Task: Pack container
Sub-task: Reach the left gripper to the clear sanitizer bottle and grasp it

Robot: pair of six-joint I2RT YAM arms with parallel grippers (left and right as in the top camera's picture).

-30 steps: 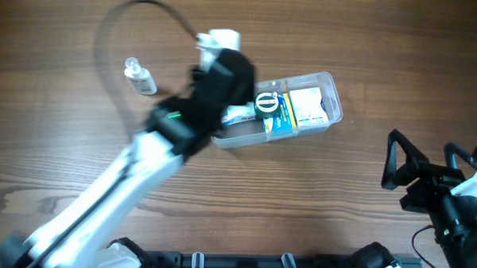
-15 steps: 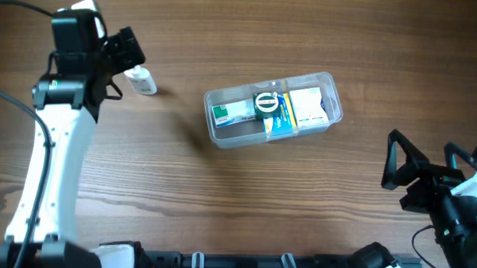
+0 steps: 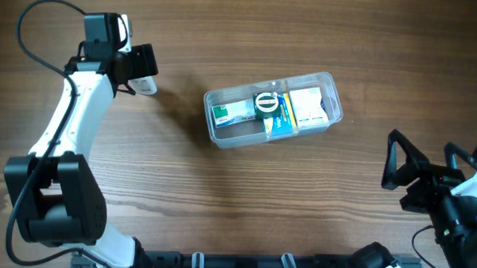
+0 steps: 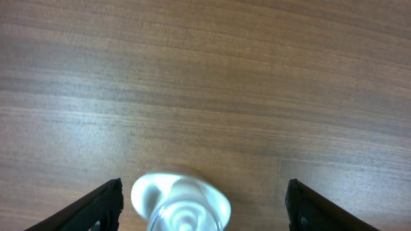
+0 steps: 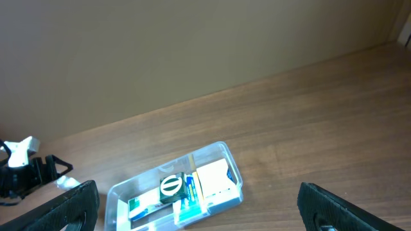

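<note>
Wood-grain worktop (image 3: 244, 206), brown, matte.

- **Far-left area:** one left gripper (image 3: 139, 64), black fingers spread wide. It straddles one small white bottle (image 4: 182, 204), round-topped, and neither finger touches it.
- **Centre, toward the far edge:** one container (image 3: 214, 117), a clear rectangular plastic tub with rounded corners and a rim. It holds three small printed cartons and one round green-and-white disc.
- **Near-right corner:** one right gripper (image 3: 400, 167), black jaws wide apart, holding nothing.

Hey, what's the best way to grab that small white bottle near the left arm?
Take the small white bottle by its round body, from above: it looks upright and sits between the left gripper's open fingers.
</note>
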